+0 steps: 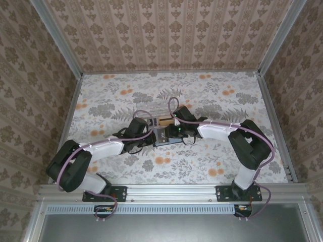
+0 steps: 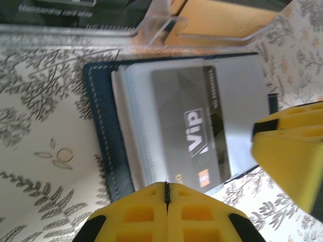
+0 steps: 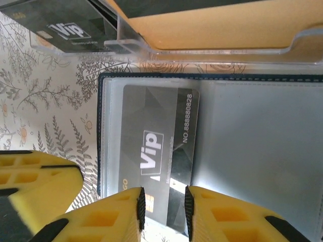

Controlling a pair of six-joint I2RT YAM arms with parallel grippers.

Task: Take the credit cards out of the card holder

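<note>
Card holder [image 3: 252,151]: navy folding wallet, lying open and flat on the floral table [image 1: 202,91] at mid-table, where your two arms meet. The pale blue-grey inside faces up, with a stitched navy border around it.

Grey credit card [image 3: 156,151]: marked "Vip", face up on the holder's left-hand page as your right wrist camera sees it. One short end reaches the holder's near edge. You cannot tell whether any part of it sits in a pocket.

Right gripper [image 3: 163,196]: yellow fingers a little apart, tips over that near end of the grey card. The card's face shows in the gap between them, and they are clamped on nothing.

Left gripper [image 2: 166,189]: yellow fingers pressed together, with only a thin seam between them, tips at the holder's edge. You cannot tell whether they pin the border or merely stand over it. In your right wrist view it sits just beside the holder's outer edge, next to the right gripper.

Clear plastic box [image 2: 156,27]: on the table just beyond the holder's far edge.

Orange-tan card [image 3: 212,22]: inside the box, in the wider compartment.

Black card [image 3: 70,30]: also marked "Vip", in the box's neighbouring compartment.
</note>
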